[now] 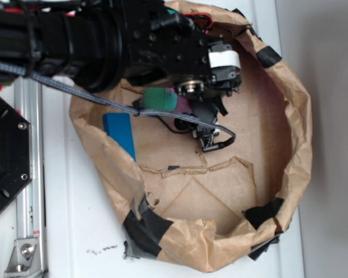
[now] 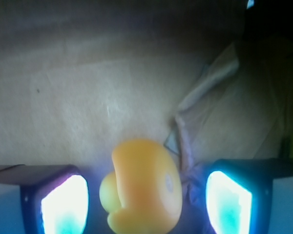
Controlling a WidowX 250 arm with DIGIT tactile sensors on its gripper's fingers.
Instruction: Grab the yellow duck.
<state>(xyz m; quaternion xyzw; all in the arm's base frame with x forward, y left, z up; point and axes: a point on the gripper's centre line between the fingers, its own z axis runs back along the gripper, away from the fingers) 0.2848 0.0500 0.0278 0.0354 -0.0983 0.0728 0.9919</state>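
The gripper (image 2: pixel 146 197) stands open over the brown paper nest (image 1: pixel 290 174), the yellow duck (image 2: pixel 144 187) between its pads, seemingly untouched. Closing and lifting remain.

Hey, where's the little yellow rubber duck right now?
In the wrist view, the small yellow rubber duck sits low in the frame on the brown paper floor, between the two glowing fingers of the open hand, with gaps on both sides.
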